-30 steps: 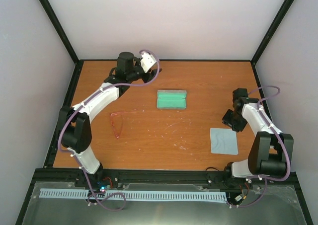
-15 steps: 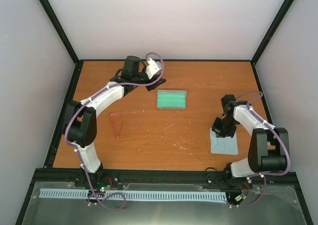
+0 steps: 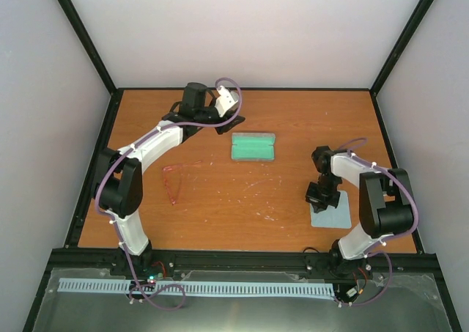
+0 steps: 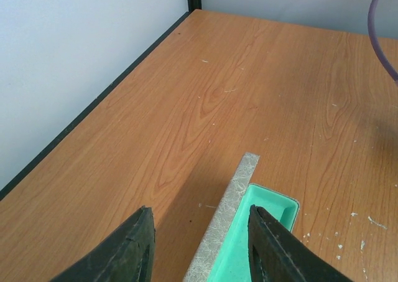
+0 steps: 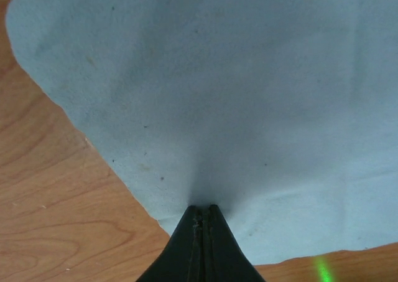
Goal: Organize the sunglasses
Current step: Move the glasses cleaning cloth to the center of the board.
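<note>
The sunglasses, thin and red-pink, lie on the wooden table left of centre, with neither gripper near them. My left gripper is open at the far left end of the open grey case. In the left wrist view one finger hangs over the green lining and the other over bare wood, with the case's grey edge between them. My right gripper is shut on the light blue cloth, which puckers at the fingertips.
A black frame rail runs along the table's left side, with grey walls beyond it. In the left wrist view the wall stands close on the left. Small white specks dot the wood in the middle.
My right arm has swung in and down onto the cloth's near-left corner and its jaws have shut on it. The left gripper moved right toward the case, then held still.
</note>
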`<state>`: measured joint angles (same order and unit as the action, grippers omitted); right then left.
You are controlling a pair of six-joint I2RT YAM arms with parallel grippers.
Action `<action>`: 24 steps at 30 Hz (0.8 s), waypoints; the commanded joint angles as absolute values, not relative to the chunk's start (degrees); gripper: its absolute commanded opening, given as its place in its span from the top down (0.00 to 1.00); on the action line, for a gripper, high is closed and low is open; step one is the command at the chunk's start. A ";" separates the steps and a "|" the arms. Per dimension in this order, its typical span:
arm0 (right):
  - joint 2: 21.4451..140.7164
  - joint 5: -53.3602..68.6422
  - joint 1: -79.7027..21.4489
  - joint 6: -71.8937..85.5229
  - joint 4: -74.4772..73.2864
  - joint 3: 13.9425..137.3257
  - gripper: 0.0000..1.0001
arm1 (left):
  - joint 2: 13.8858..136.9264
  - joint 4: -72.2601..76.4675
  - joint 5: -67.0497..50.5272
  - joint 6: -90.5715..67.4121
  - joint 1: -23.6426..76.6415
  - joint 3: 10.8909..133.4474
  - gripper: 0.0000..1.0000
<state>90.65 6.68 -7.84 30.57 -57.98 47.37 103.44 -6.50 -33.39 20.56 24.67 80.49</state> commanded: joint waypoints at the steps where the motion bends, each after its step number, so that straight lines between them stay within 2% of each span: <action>1: 93.62 7.02 -10.29 31.72 -56.43 47.02 0.97 | 101.69 -6.72 -32.84 21.78 24.86 80.69 0.58; 7: 98.10 8.19 -13.31 31.77 -54.68 50.50 0.97 | 100.91 -6.60 -32.09 22.22 24.87 79.36 0.59; 17: 106.90 13.42 -19.96 31.31 -55.72 65.27 0.97 | 100.10 -7.07 -31.64 23.01 24.87 78.40 0.59; 24: 110.25 19.47 -25.86 30.41 -57.00 68.98 0.97 | 98.93 -7.30 -31.76 23.29 24.86 76.49 0.61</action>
